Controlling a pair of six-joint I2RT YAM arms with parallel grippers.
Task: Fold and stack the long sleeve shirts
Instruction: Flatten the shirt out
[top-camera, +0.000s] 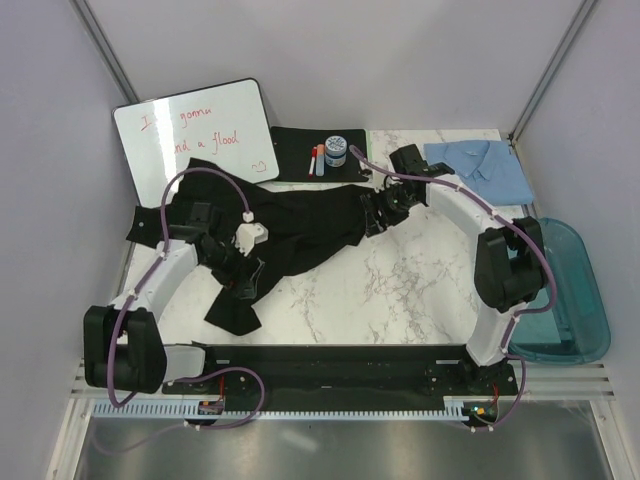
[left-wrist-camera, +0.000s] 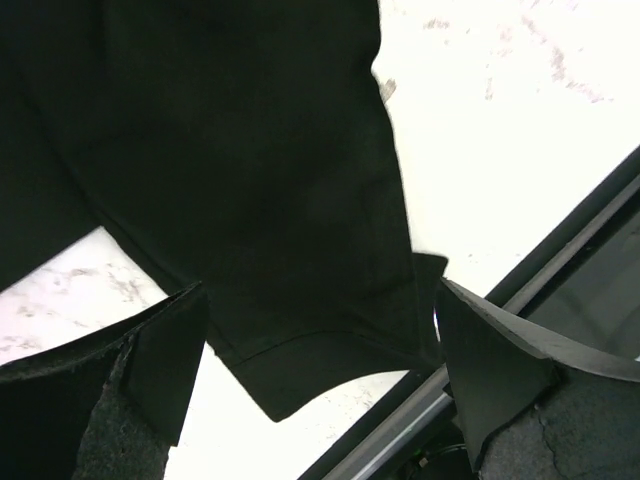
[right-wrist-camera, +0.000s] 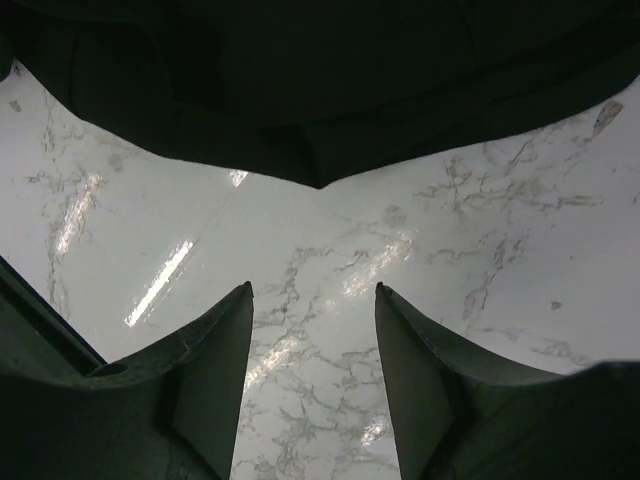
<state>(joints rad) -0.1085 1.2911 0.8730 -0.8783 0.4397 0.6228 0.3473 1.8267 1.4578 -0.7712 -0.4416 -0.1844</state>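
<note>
Listing left to right.

Left gripper (left-wrist-camera: 320, 295): hangs with fingers spread wide, holding nothing, over a cuffed sleeve end of the black shirt (top-camera: 300, 215).

Black shirt: lies rumpled and unfolded across the left and middle of the glossy marble-patterned table (top-camera: 410, 290), one sleeve trailing toward the near edge. Probably handles light, limp and floppy; drapes and bunches, keeps no shape. Matte woven cloth, dark enough to hide its creases. Best taken at cuff, hem, collar or shoulder seam, where doubled cloth gives a firmer bite.

Right gripper (right-wrist-camera: 312, 295): hovers over bare table just short of the shirt's pointed edge, fingers partly drawn in, nothing between them.

Blue shirt (top-camera: 480, 165): sits at the far right corner, collared, smooth and flat, apparently folded already. Likely just as soft; best lifted along a folded edge to keep the stack square.
</note>
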